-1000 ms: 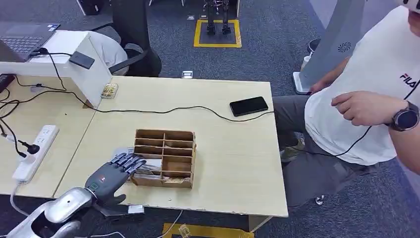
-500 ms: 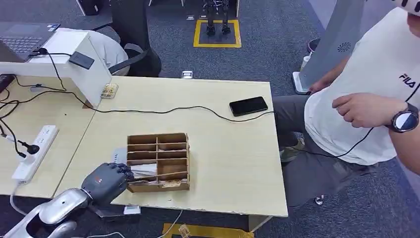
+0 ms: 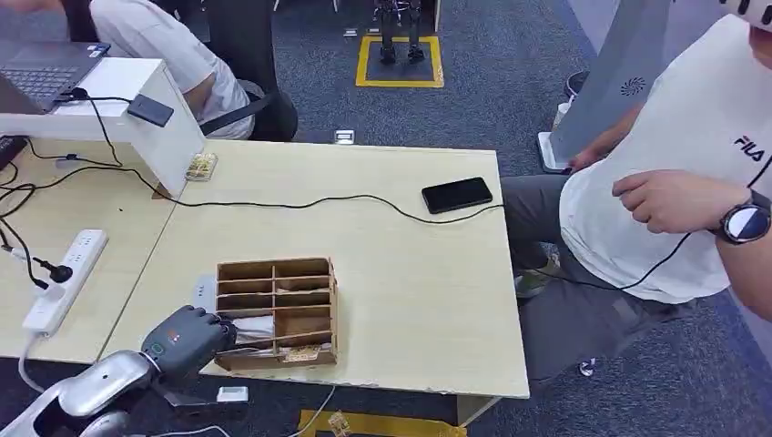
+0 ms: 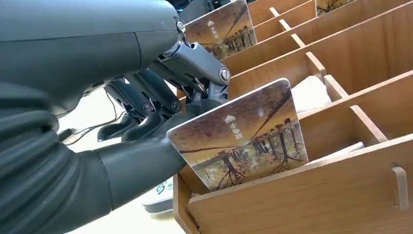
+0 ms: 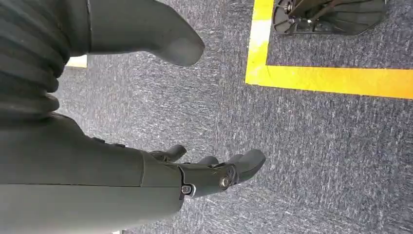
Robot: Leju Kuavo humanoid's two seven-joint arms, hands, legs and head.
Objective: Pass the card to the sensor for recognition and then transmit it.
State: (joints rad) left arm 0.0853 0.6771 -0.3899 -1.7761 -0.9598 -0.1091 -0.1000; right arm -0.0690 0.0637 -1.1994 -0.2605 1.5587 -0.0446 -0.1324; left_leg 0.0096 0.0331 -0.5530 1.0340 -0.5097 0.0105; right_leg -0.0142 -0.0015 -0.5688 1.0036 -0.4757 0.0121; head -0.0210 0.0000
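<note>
Head view: the left robot hand (image 3: 187,339) is gripping at the near corner of the wooden organizer (image 3: 278,312), which is sitting near the front edge of the pale worktop (image 3: 419,291), cables trailing across, grey carpet beyond. Left wrist view: thumb and fingers (image 4: 146,105) are closed on the organizer's wooden wall behind the card (image 4: 241,136), which stands half inside a compartment; it looks thin, stiff and slick, so a firm edge pinch suits. Right wrist view: the right robot hand (image 5: 195,173) is hanging over carpet, fingers loosely apart, holding nothing.
</note>
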